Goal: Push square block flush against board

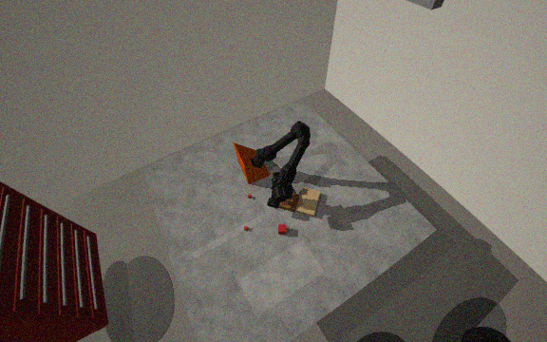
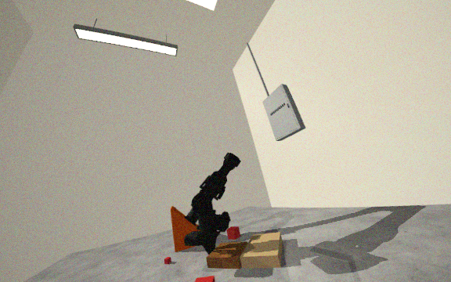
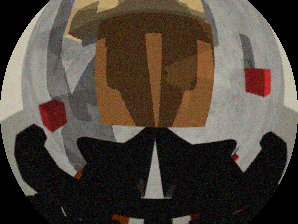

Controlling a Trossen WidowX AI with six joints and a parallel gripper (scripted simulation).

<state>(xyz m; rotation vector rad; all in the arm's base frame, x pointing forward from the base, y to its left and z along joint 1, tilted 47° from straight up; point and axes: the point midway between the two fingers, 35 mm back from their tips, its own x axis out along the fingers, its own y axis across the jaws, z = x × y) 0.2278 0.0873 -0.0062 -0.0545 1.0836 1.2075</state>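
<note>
The brown square block (image 1: 289,203) (image 2: 224,263) (image 3: 204,65) lies flat with one side against the light tan board (image 1: 312,196) (image 2: 262,262) (image 3: 195,4); no gap shows between them. Their front edges look about even in the exterior view, and the board reaches farther back than the block. My gripper (image 1: 273,204) (image 2: 211,251) (image 3: 155,125) is shut and empty. Its fingertips are low, at or very near the block's side away from the board; whether they touch is hard to tell. The arm's shadow covers much of the block.
An orange slanted panel (image 1: 245,163) (image 2: 179,235) stands behind the hand, by the arm's base. A red cube (image 1: 282,229) lies to one side of the block, with smaller red pieces around. Another red cube (image 2: 233,233) shows behind the block in the exterior view.
</note>
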